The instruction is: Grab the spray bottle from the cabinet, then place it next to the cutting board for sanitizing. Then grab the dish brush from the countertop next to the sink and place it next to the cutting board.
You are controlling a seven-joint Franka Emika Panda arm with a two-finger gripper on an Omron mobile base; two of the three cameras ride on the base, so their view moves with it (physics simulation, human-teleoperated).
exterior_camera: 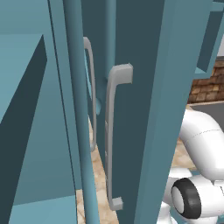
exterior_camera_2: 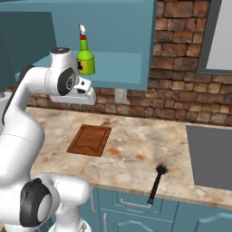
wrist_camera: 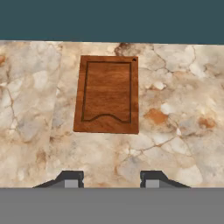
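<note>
A green spray bottle with a red-and-white nozzle stands upright on the shelf of the open teal cabinet. Below it, the brown wooden cutting board lies flat on the tan mottled countertop. A black dish brush lies near the counter's front edge, left of the sink. My gripper hovers above the counter looking down at the board, open, with nothing between its fingertips. My hand sits just below and in front of the cabinet shelf, left of the bottle.
An open teal cabinet door with grey handles stands close in the left base view. A brown brick wall backs the counter. Bare countertop lies on both sides of the board.
</note>
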